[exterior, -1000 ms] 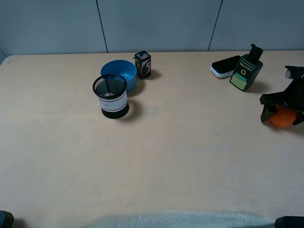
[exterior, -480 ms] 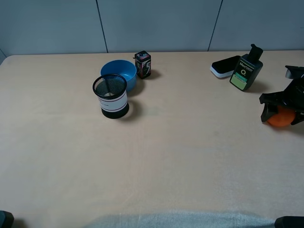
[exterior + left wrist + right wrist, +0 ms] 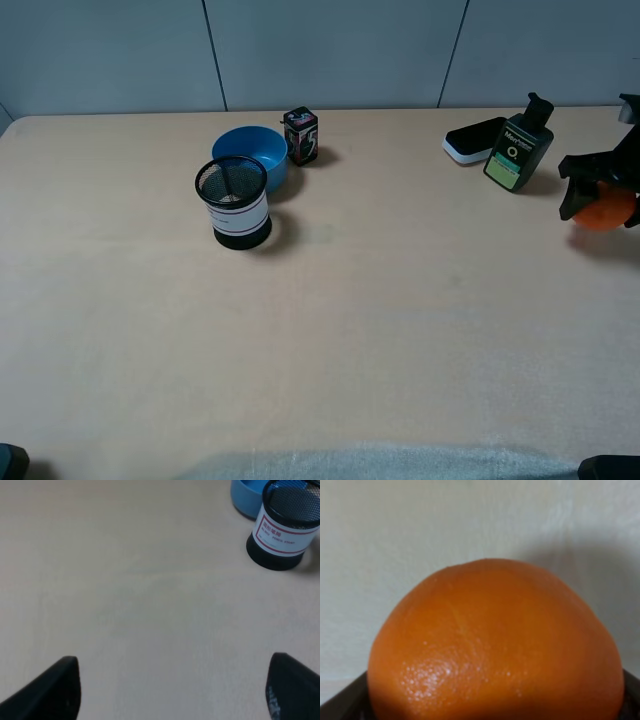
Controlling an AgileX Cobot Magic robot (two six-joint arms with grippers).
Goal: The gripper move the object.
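The orange mandarin [image 3: 603, 211] is held in my right gripper [image 3: 600, 195] at the far right edge of the table, lifted above the tabletop with its shadow below. In the right wrist view the mandarin [image 3: 495, 645] fills the frame between the black fingers. My left gripper [image 3: 170, 690] is open over bare table, its two black fingertips [image 3: 55, 687] wide apart, well short of the mesh cup. The left arm hardly shows in the exterior high view.
A blue bowl [image 3: 250, 153] stands at the back left with a black mesh pen cup [image 3: 232, 202] in front of it and a small dark box [image 3: 300, 135] beside it. A green bottle [image 3: 518, 145] and a black-and-white eraser [image 3: 475, 140] stand at the back right.
My right gripper has risen off the table with the mandarin in it and moved up and slightly back. The left gripper shows no change.
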